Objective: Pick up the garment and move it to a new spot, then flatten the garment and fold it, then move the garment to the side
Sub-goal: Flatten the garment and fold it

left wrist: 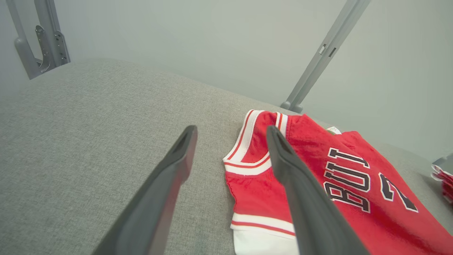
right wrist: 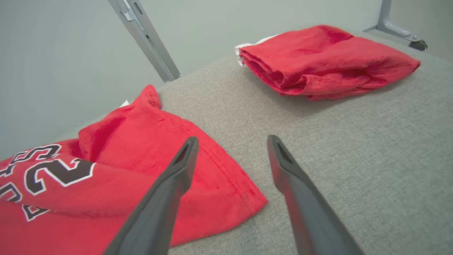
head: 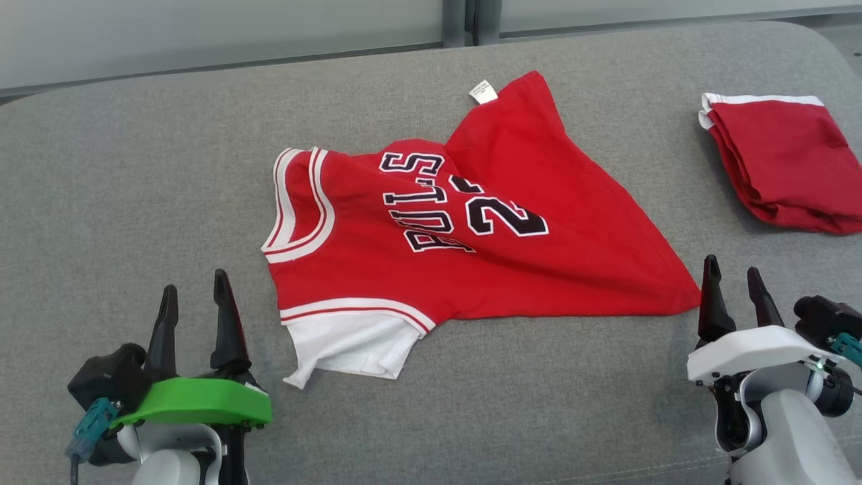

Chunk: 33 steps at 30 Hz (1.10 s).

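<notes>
Upholstery of grey weave (head: 135,168) is seen beneath everything. On it a red jersey (head: 471,269) is laid out unfolded and somewhat rumpled, with black lettering and numerals facing up. It is placed between the two sets of fingers and beyond their tips.

The jersey's white-trimmed neck and sleeve end is found just beside the left gripper (head: 194,283), to its inner side. In the left wrist view the inner finger of the left gripper (left wrist: 230,129) is seen in front of the jersey's (left wrist: 354,212) trimmed edge. The left fingers are held wide apart and nothing is gripped.

The jersey's pointed hem corner is placed just beside the inner finger of the right gripper (head: 732,265). In the right wrist view that corner of the jersey (right wrist: 141,141) is seen low between the fingers of the right gripper (right wrist: 232,139). These fingers are also spread apart, with nothing held.

A second red garment, folded (head: 788,162), is set beyond the right fingers, well apart from the jersey; in the right wrist view this second red garment, folded (right wrist: 318,63), is seen ahead of the fingertips.

A small white label (head: 483,91) is seen at the jersey's far corner, well beyond both sets of fingers.
</notes>
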Tool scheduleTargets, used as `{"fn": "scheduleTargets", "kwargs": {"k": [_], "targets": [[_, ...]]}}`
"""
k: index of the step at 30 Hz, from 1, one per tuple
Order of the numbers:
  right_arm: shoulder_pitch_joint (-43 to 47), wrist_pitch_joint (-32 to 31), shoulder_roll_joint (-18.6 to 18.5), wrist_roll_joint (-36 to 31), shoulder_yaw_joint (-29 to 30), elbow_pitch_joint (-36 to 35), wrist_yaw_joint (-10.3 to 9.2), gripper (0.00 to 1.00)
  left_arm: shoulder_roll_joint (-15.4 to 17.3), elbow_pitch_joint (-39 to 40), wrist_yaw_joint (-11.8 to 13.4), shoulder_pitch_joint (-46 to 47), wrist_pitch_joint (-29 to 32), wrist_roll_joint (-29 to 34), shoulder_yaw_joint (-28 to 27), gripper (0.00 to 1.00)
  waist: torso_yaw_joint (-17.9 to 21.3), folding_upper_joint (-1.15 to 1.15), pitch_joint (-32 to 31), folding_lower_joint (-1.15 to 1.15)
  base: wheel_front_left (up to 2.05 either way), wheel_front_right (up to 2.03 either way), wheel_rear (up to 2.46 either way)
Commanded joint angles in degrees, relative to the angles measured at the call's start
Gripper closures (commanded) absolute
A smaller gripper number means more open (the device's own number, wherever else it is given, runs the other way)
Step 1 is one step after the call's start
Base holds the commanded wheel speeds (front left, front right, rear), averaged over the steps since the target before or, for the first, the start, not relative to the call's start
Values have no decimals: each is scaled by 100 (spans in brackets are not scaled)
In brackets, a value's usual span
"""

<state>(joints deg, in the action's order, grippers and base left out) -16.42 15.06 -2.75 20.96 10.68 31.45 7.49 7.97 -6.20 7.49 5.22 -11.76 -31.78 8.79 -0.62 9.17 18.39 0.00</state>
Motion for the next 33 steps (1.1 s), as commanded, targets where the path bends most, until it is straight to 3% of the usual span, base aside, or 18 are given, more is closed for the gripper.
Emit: {"fn": "scheduleTargets", "kwargs": {"k": [1, 14, 33], "targets": [[100, 18, -30, -48, -29, -145, 0, 0, -2, 44, -32, -93, -51, 54, 22, 0, 17, 0, -122, 0, 0, 0, 0], [576, -37, -27, -869, -767, -1601, 0, 0, 23, 136, -42, -381, -167, 332, 325, 0, 16, 0, -777, 0, 0, 0, 0], [1535, -516, -26, -999, -976, -2928, 0, 0, 92, 443, 175, -1128, -256, 487, 361, 0, -51, 0, -1135, 0, 0, 0, 0]]}}
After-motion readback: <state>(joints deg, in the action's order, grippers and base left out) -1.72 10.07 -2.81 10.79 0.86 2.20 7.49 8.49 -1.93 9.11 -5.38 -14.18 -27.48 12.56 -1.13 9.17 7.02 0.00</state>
